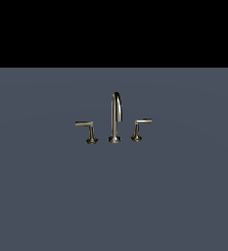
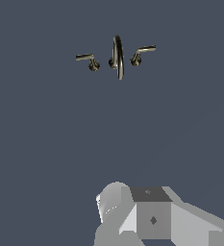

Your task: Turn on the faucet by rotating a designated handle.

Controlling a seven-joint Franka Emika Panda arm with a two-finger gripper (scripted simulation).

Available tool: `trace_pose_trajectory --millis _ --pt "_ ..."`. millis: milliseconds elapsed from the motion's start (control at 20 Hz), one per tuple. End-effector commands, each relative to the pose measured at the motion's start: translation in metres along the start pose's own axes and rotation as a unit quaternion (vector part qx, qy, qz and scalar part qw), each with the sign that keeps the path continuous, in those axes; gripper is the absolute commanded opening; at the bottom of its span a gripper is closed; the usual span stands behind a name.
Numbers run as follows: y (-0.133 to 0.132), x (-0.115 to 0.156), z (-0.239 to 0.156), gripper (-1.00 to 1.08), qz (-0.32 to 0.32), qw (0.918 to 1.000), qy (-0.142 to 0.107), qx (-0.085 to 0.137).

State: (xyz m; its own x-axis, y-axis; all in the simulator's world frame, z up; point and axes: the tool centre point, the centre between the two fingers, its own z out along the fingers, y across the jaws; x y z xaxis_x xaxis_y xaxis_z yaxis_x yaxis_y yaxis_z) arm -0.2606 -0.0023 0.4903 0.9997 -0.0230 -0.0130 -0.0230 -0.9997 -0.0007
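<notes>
The faucet (image 1: 115,117) is a small brass-grey set on the flat grey surface: a tall arched spout between two L-shaped levers. The handle (image 1: 88,130) stands on the exterior view's left, its longer bar pointing outward. The twin lever (image 1: 139,128) stands on the exterior view's right. The wrist view shows the same set far off: the faucet's spout (image 2: 117,55), the handle (image 2: 88,59) and the twin lever (image 2: 141,53). Pale grey blocky parts of my gripper (image 2: 149,216) fill that view's near edge, well away from the faucet. Its fingers cannot be told apart. The exterior view shows no arm.
A plain grey-blue floor (image 1: 113,196) spreads around the faucet on all sides. A black band (image 1: 113,29) lies behind it in the exterior view. Nothing else stands in either view.
</notes>
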Motion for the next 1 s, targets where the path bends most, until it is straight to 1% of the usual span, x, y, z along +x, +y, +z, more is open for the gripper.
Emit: trace_pose_trajectory --millis 0,450,750,950 --pt "0.0 0.0 0.0 -1.0 0.0 1.0 0.0 0.0" --pt "-0.01 0.004 0.011 -1.0 0.021 0.9998 0.0 0.0" --pt "-0.026 0.013 0.031 -1.0 0.057 0.9984 0.0 0.001" --pt "-0.042 0.023 0.051 -1.0 0.092 0.9958 0.0 0.001"
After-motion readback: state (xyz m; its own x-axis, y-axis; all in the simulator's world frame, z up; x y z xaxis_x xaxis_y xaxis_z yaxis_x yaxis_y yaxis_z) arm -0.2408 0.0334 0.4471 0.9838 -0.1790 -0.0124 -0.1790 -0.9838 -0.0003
